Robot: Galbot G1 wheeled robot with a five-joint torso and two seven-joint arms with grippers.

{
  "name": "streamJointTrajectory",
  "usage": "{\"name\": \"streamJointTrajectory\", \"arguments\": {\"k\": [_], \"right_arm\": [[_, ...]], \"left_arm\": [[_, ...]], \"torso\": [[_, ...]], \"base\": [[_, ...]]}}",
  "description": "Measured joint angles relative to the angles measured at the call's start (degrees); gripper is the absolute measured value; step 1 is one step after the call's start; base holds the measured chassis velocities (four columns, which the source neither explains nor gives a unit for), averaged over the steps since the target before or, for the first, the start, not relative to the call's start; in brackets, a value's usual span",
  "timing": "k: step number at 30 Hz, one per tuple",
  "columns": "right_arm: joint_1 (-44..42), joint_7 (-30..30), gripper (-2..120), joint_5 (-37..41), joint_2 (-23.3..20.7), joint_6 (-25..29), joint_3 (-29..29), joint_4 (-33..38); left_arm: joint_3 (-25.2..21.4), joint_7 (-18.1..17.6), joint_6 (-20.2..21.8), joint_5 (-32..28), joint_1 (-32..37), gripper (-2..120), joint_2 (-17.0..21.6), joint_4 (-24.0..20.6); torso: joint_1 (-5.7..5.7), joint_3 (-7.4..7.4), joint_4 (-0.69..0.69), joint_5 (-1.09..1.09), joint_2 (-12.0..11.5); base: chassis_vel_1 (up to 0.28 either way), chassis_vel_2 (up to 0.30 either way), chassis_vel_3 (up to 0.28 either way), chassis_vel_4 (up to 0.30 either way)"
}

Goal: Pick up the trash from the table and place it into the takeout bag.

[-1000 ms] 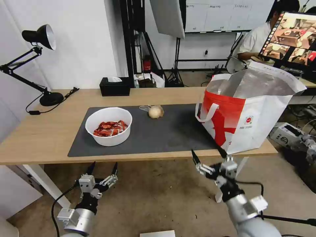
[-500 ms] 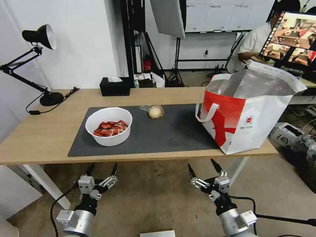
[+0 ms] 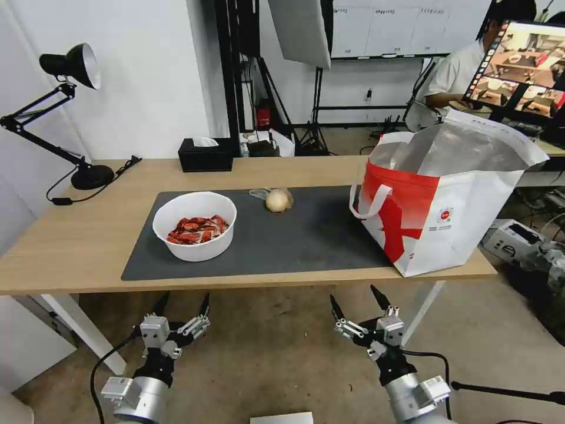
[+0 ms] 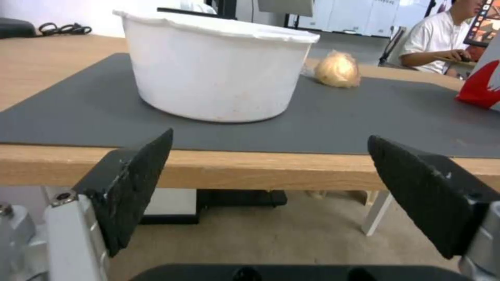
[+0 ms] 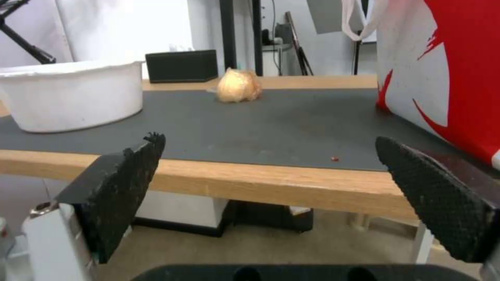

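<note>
A white round bowl of red crayfish shells stands on the left half of the dark grey mat on the light-wood table. A beige ball in clear wrap lies at the mat's far edge. The takeout bag, white with a red band and foil lining, stands open on the table's right end. Both grippers are in front of the table's front edge, open and empty: the left gripper in front of the bowl, the right gripper in front of the mat's right part. The wrist views show the bowl, ball and bag.
A black tissue box and a black desk lamp stand at the table's back left. A person sits at a monitor behind the bag. A stand leg crosses the floor at the right.
My right gripper has dropped from beside the bag's lower front corner down and slightly left, to in front of the table's front edge. The left gripper has stayed put.
</note>
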Motion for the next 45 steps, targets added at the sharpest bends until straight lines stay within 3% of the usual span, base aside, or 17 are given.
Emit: {"name": "streamJointTrajectory", "arguments": {"k": [12,18,23,28,34,36,39,45], "right_arm": [[5.5,0.2,100,3.4,-2.8,-2.6,-2.3,0.1],[18.6,1.5,100,10.5,-7.9,-8.3,-8.0,-0.5],[26.1,2.5,100,14.0,-9.6,-10.6,-12.4,-3.5],[39.0,4.2,100,18.6,-10.3,-13.3,-19.9,-8.7],[57.8,9.0,100,25.3,-5.9,-16.7,-31.8,-19.4],[60.3,9.8,100,26.3,-4.9,-17.2,-32.9,-21.3],[69.0,11.7,100,28.1,-0.3,-19.1,-36.5,-29.8],[74.9,12.6,100,27.8,4.5,-21.3,-38.9,-39.7]], "left_arm": [[0.1,0.0,0.0,-0.2,-0.5,100,-0.1,0.6],[-0.4,0.0,0.0,-0.3,-0.6,100,0.2,0.6],[-0.6,0.0,0.0,-0.4,-0.6,100,0.2,0.6],[-0.9,0.0,0.1,-0.4,-0.6,100,0.1,0.7],[-1.2,-0.1,0.1,-0.3,-0.3,100,-0.2,0.9],[-1.4,-0.1,0.1,-0.3,-0.2,100,-0.1,0.9],[-2.0,-0.1,0.1,-0.4,0.1,100,0.2,1.0],[-2.1,-0.1,0.1,-0.4,0.3,100,-0.5,1.0]], "torso": [[0.0,0.0,-0.01,0.01,0.0],[0.01,0.01,0.0,0.0,0.0],[0.01,0.01,-0.01,0.0,0.0],[0.01,0.01,0.0,0.0,0.0],[0.01,0.01,0.0,0.0,0.0],[0.01,0.01,0.01,-0.01,0.0],[0.02,0.01,0.02,-0.01,0.0],[0.01,0.01,0.0,-0.01,0.0]], "base": [[0.0,0.0,0.0,0.0],[0.0,0.0,0.0,0.0],[0.0,0.0,0.0,0.0],[0.0,0.0,0.0,0.0],[0.0,0.0,0.0,0.0],[0.0,0.0,0.0,0.0],[0.0,0.0,0.0,0.0],[0.0,0.0,0.0,0.0]]}}
